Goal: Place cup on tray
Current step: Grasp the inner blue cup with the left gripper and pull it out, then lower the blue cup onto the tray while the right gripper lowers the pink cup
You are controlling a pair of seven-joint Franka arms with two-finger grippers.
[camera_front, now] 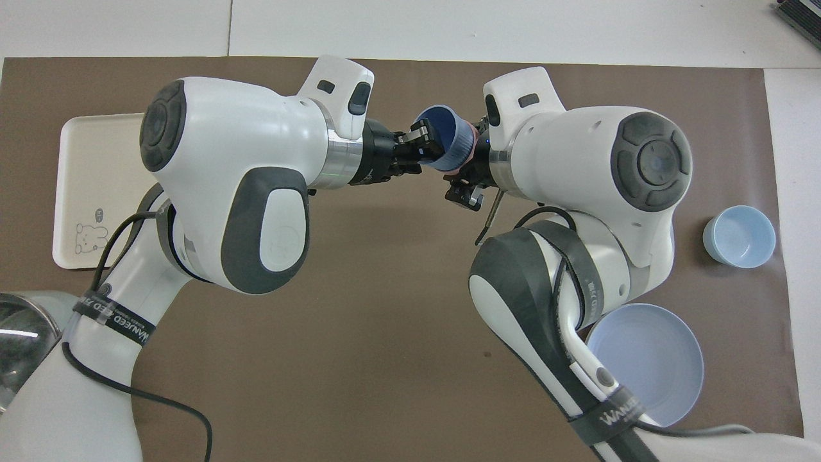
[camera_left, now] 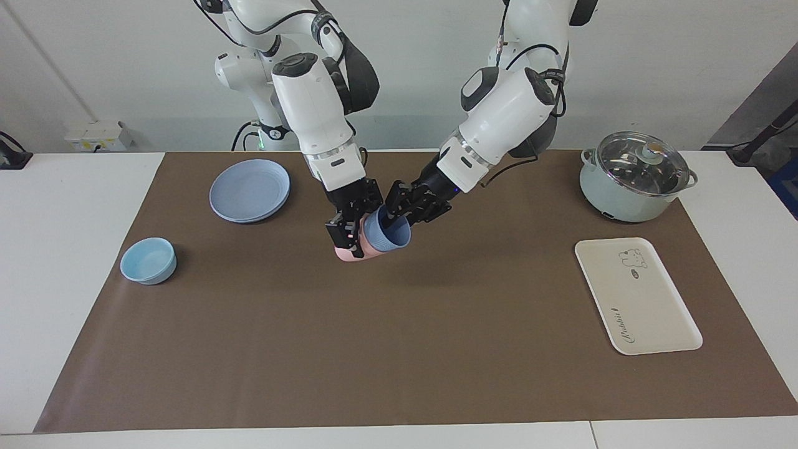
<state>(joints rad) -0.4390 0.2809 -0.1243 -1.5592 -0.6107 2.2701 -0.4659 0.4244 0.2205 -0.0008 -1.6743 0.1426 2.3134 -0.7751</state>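
You see the left hand point(camera_left: 394, 215) closing on the cup's point(camera_left: 388, 236) rim, while the right hand point(camera_left: 346, 236) clamps the pink cup point(camera_left: 349, 254) nested under it.

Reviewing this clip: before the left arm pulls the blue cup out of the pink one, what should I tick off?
1. Left gripper on the cup rim, one finger inside: ok.
2. Right gripper around the pink cup: ok.
3. Cups separated: not ok, nested and tilted.
4. Tray bare: ok.
5. Way toward the tray, at the left arm's end, free of objects: ok.
6. Grip firmness: cannot tell.
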